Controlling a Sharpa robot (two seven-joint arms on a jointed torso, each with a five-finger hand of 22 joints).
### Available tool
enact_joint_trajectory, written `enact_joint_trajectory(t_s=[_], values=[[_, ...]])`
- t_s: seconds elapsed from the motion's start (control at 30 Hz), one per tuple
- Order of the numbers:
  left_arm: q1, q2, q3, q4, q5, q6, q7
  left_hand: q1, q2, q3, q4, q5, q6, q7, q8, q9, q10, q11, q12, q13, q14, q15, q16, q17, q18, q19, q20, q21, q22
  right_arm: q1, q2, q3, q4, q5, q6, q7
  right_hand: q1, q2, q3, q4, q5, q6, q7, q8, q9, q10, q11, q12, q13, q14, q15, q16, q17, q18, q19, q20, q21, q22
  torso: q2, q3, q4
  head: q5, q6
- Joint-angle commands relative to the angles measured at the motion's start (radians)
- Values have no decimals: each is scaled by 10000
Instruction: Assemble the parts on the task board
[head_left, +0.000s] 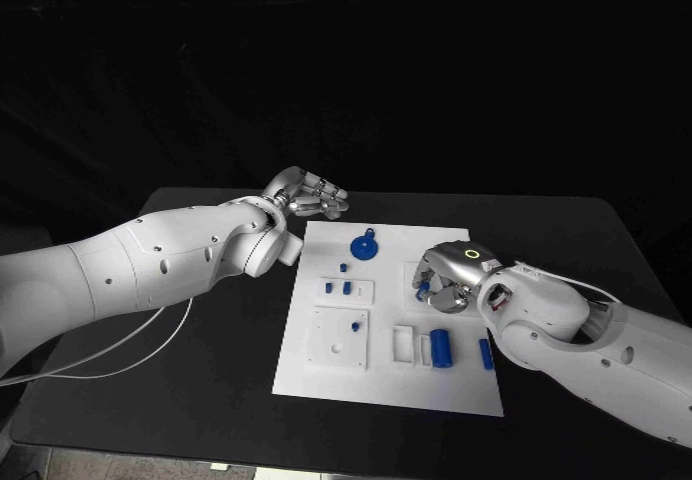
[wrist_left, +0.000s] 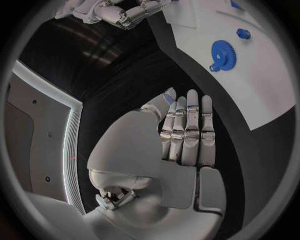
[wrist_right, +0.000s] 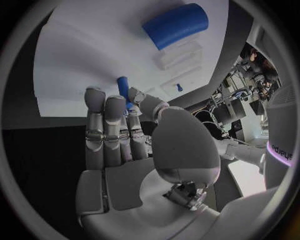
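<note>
Task board (head_left: 387, 375): white plate on black tabletop (head_left: 216, 400), bearing blue gear (head_left: 365, 245), blue cylinder (head_left: 441, 348) beside the white frames, small pegs. Left hand (head_left: 307, 195): off the board's far corner, fingers extended together, holding nothing. Right hand (head_left: 440, 283): over the board's right side, fingers pinching a small blue part (wrist_right: 124, 87)

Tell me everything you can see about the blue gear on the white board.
The blue gear is a flat, toothed disc in what looks like plain blue plastic, with a small hole at its centre and a small round knob at its rim. It lies flat near the far edge of the task board, apart from the other blue parts. Nothing touches it but the board: the left hand hovers off the board beside it.
</note>
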Motion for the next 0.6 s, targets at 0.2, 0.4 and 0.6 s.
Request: enact_joint_trajectory(t_s=[0.2,0.4,0.6], values=[[11,54,10,-70,52,112,44,25,88,-43,22,38,41,6,-33,-8,-45,0,6,-6,20,38,-43,8,-114,33,-23,18,9,16,-154,283,547,-499,-497,-249,137,94,-60,12,62,76,-4,-17,1,750,-530,42,34,-20,-95,-4,-57,146,349,-77,136,156,-3,-8,-14,94,31],[11,104,10,-146,54,113,43,25,88,-43,22,38,41,6,-33,-8,-45,0,6,-6,20,38,-43,8,-114,33,-23,18,9,35,-178,462,1002,-368,-632,-190,138,78,-57,41,63,91,-9,-18,1,768,-538,42,34,-17,-101,3,-78,139,356,-84,169,234,-18,-18,-20,226,19],[11,208,10,-265,76,145,39,25,88,-43,22,38,41,6,-33,-8,-45,0,6,-6,20,38,-43,8,-114,33,-23,18,9,39,261,430,1213,-203,-599,-39,138,78,-57,41,63,91,-9,-18,1,768,-538,42,34,-17,-101,3,-78,139,356,-84,169,234,-29,-3,-42,479,-11]])
